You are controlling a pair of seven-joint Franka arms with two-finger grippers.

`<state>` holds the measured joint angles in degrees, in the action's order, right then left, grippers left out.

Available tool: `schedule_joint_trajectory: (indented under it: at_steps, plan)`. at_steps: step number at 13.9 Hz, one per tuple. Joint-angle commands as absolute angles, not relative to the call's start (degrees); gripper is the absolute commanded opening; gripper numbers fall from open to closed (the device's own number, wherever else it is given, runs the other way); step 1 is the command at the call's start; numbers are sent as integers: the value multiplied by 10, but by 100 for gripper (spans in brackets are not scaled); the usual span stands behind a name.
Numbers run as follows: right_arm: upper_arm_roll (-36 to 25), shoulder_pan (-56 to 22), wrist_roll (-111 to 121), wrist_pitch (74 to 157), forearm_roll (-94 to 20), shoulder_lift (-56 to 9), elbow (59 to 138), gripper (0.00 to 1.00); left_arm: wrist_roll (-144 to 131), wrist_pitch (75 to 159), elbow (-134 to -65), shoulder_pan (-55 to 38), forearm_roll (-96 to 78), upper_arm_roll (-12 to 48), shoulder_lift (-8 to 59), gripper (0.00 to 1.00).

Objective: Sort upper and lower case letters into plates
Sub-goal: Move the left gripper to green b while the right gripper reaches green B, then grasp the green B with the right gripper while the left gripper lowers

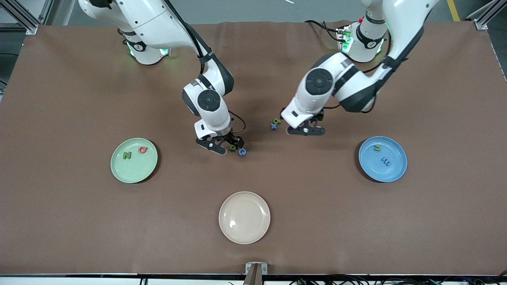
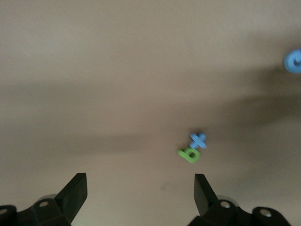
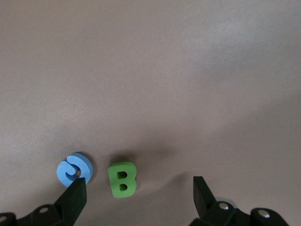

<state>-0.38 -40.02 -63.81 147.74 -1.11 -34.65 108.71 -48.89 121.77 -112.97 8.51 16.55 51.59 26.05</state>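
My right gripper [image 1: 227, 147] hangs open low over the table's middle. A green letter B [image 3: 122, 179] lies between its fingers, closer to one of them, and a blue curled letter [image 3: 74, 169] lies just outside that finger. My left gripper [image 1: 305, 130] is open too, with bare table between its fingers [image 2: 75, 193]. A small green b [image 2: 189, 154] and a blue x [image 2: 198, 140] lie touching each other a short way from it. The pale green plate [image 1: 132, 171] holds a green N [image 1: 126, 155] and a red letter [image 1: 143, 149]. The sky blue plate [image 1: 391, 172] holds a green letter [image 1: 378, 148] and a blue m [image 1: 385, 160].
A cream-beige plate [image 1: 244, 233] sits nearer the front camera, between the two coloured plates, with nothing on it. The brown table cover [image 1: 79, 99] stretches wide on both sides.
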Motion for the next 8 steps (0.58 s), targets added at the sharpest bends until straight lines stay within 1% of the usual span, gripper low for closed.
schedule_joint_trajectory:
  at_steps: [1, 4, 6, 8]
  plan:
    - [-12, -417, -645, 1493, -8, -365, 1077, 96, -526, 1260, -1166, 82, 169, 517, 256, 100]
    - [-12, -417, -642, 1492, 10, -366, 1077, 79, -565, 1350, -1215, 63, 171, 515, 260, 100]
    - [-13, -417, -641, 1492, 15, -367, 1078, 72, -572, 1366, -1223, 57, 189, 514, 271, 100]
    - [-13, -417, -641, 1492, 25, -367, 1078, 61, -590, 1373, -1223, 47, 243, 514, 290, 100]
